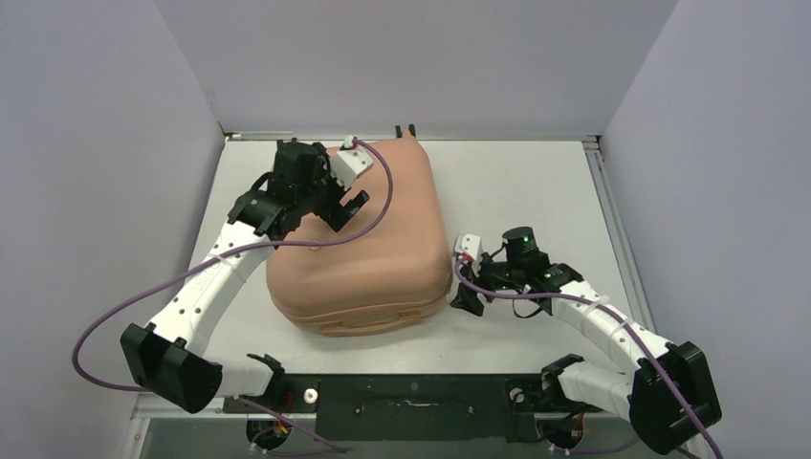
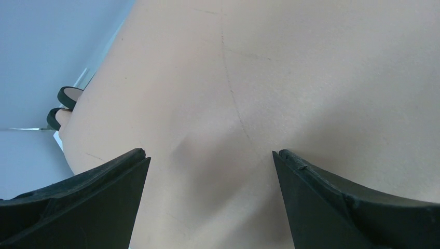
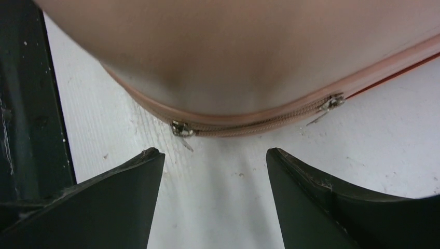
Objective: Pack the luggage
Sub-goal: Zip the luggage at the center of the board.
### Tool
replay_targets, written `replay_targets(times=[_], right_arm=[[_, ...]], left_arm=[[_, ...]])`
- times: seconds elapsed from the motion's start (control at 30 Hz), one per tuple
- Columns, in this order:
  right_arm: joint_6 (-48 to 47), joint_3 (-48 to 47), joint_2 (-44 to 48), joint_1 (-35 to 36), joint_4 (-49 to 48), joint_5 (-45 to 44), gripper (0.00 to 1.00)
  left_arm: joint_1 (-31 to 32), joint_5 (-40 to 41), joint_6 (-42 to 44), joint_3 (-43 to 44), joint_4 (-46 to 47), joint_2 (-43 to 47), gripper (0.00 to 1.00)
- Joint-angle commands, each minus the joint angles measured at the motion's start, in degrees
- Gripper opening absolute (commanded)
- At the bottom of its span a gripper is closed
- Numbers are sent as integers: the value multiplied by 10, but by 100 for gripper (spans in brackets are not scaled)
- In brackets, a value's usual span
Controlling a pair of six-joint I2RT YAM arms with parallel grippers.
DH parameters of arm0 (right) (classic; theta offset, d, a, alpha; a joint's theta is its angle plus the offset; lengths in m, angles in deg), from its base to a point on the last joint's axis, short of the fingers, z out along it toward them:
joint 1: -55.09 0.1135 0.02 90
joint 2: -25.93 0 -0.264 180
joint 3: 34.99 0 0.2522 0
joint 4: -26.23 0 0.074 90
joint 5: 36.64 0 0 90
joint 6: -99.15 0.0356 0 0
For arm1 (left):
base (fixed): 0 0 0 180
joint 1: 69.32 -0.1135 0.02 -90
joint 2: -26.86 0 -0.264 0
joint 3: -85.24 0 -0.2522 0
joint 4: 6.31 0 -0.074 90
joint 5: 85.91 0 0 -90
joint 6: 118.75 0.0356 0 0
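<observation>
Luggage: the luggage (image 1: 359,239) lies closed and flat on the tabletop (image 1: 516,182), left of the middle. Its long axis runs from near to far.
Left claw: the left claw (image 2: 210,155) is wide open and empty. It hangs just above the far part of the upper shell.
Right claw: the right claw (image 3: 215,153) is open and empty. It is low over the tabletop, just beside the near right corner of the luggage.
Zipper: 2 zipper pulls (image 3: 181,129) sit on the seam (image 3: 249,127) at this corner, near each other.
Key relation: the pulls lie straight ahead of the right claw, to its left in the scene, and not touching it.
Nearer arm: the right one, by far.
Judgement: closing the zipper seems the step in hand, so the right claw must advance to 1 pull.
</observation>
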Motion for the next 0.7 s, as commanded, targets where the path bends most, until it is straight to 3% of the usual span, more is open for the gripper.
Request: replay_targets(times=[0.0, 0.1, 0.2, 0.33, 0.43, 0.67], right_arm=[[111, -9, -13, 37, -102, -63, 72], [155, -5, -19, 59, -131, -136, 71], [168, -11, -18, 71, -122, -142, 69], [165, -9, -12, 76, -129, -229, 56], [151, -16, 3, 66, -130, -307, 56], [131, -17, 29, 45, -119, -351, 58]], left_arm=[[-15, 31, -35, 50, 31, -30, 96], [-28, 32, -44, 67, 28, -48, 96], [-38, 36, -49, 77, 24, -60, 96], [-46, 40, -58, 76, 26, -66, 96], [-49, 39, -61, 71, 27, -63, 96], [-50, 36, -69, 69, 30, -62, 96]])
